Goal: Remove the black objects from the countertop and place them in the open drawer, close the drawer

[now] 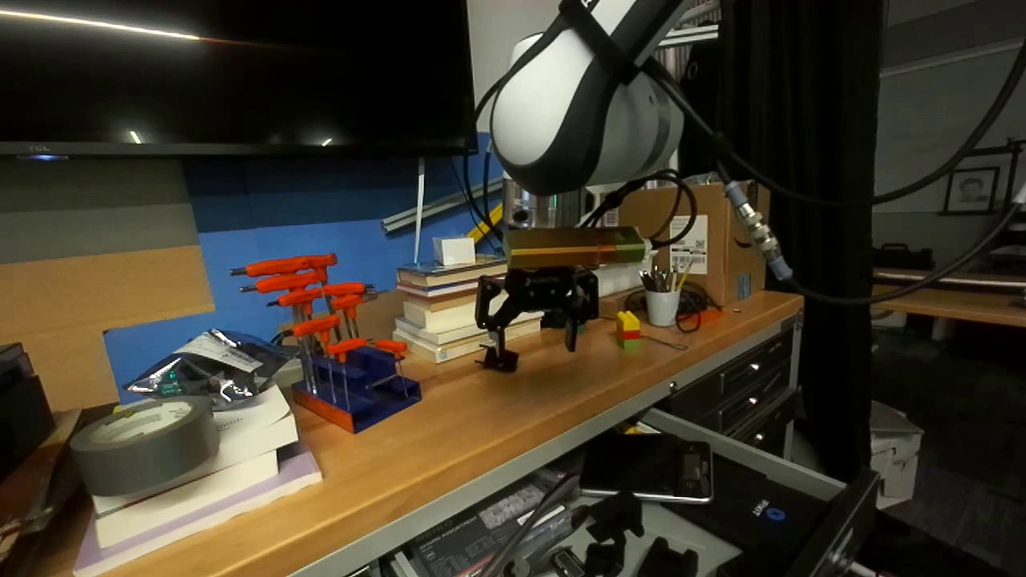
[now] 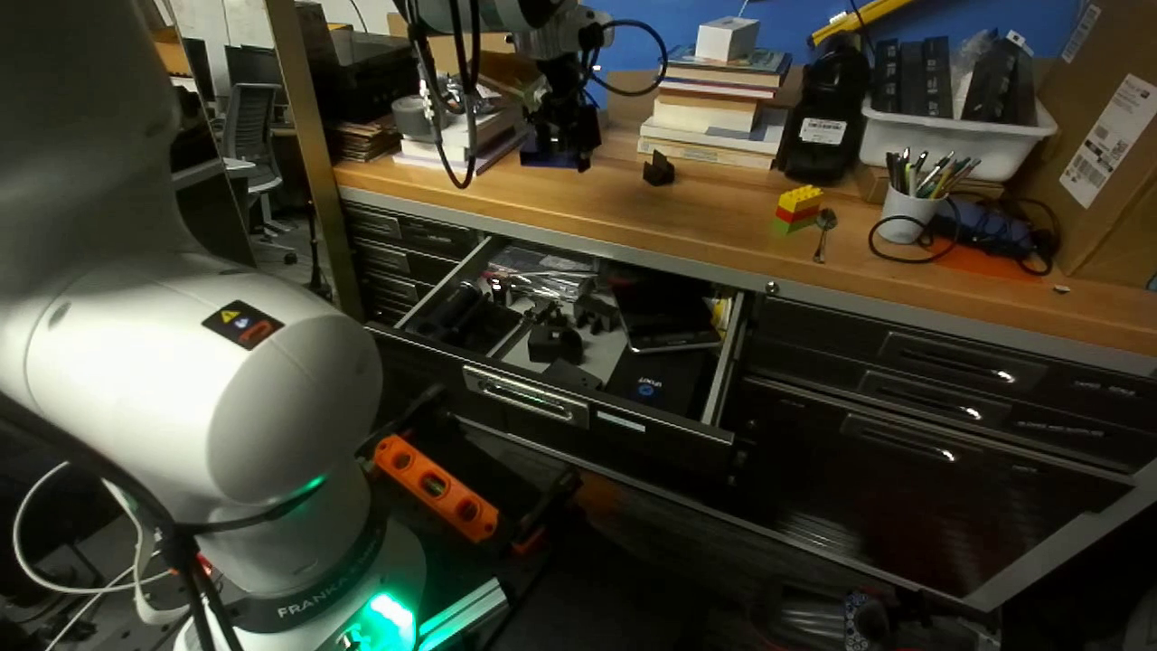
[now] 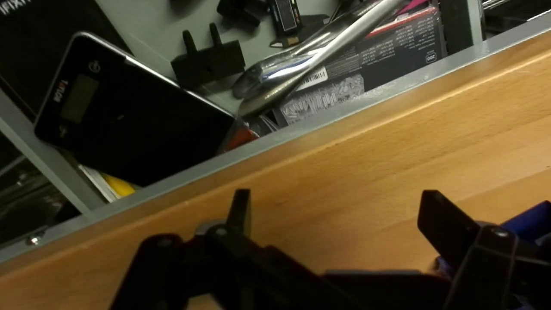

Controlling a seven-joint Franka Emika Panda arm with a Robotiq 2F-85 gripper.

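- Wide dark-grey metal drawer (image 2: 673, 448): pulled out, presumably to receive the black objects. Inside lie a dark printed flat box (image 3: 387, 64), small black plastic pieces (image 2: 554, 345) and a flat black silver-rimmed digital scale (image 2: 664, 312); which pieces, if any, belong to the task, I cannot tell.
- Black two-fingered gripper (image 3: 336, 200): hovers above the light-brown wooden countertop (image 2: 714, 212), fingers (image 3: 445, 226) spread with nothing between them, which would suit a coming grasp.
- Squat matte-black lump (image 2: 659, 170): the task's thing, resting unheld on the countertop just in front of stacked pale-paged books (image 2: 710, 115); likely next to move.
- Round white cup (image 2: 907, 219): holds pens (image 2: 926, 176) upright, probably for easy reach.
- White plastic bin (image 2: 949, 145): holds slim black boxes (image 2: 911, 80).
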